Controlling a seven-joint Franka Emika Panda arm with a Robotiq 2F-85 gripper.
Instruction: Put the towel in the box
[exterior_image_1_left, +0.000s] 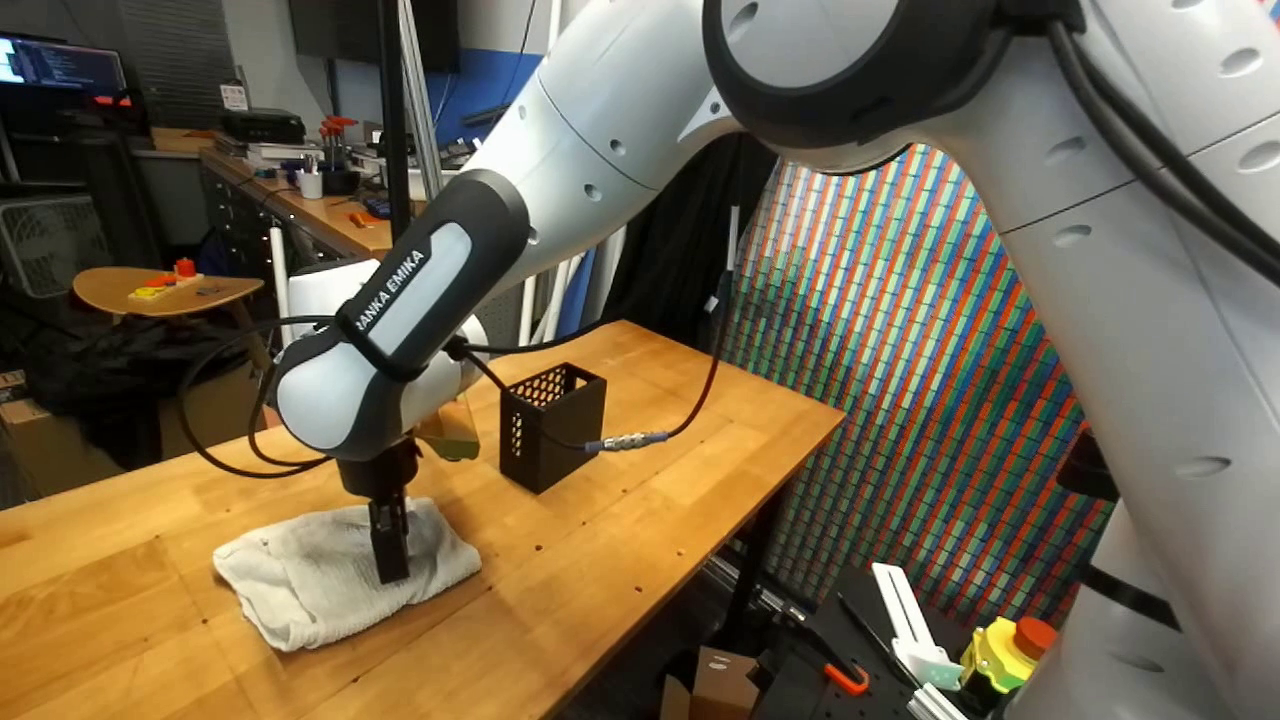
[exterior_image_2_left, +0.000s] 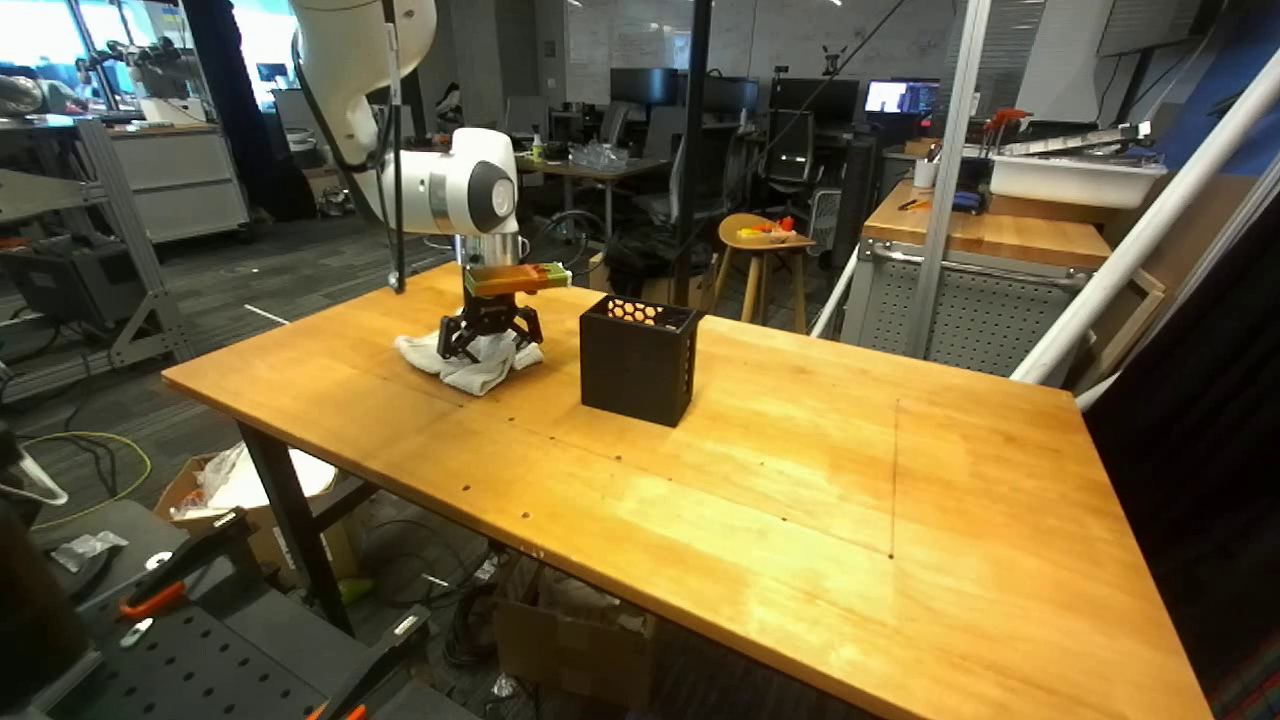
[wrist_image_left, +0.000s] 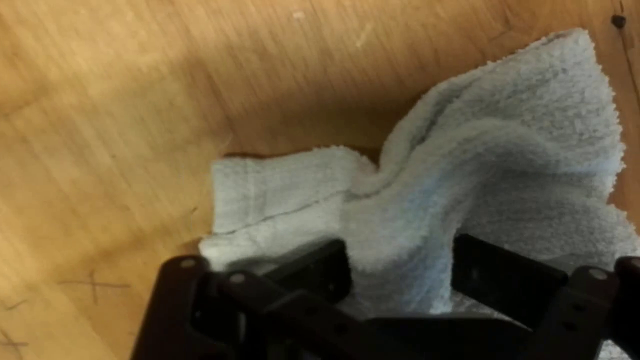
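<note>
It looks like a robotics lab with a workshop side to it. A jointed robot arm (exterior_image_1_left: 600, 150) lettered EMIKA reaches over a wooden counter (exterior_image_2_left: 800, 460), with a yellow-and-red push-button (exterior_image_1_left: 1005, 650) near it. Metal posts (exterior_image_2_left: 950, 180) rise behind, and orange-red-handled tools (exterior_image_1_left: 335, 130) are gathered on a farther counter (exterior_image_2_left: 1030, 235) with a perforated panel (exterior_image_2_left: 1000, 320) below. In an exterior view, monitors (exterior_image_2_left: 643, 87) stand in the background and a cardboard box (exterior_image_2_left: 575, 645) sits under the near counter.
</note>
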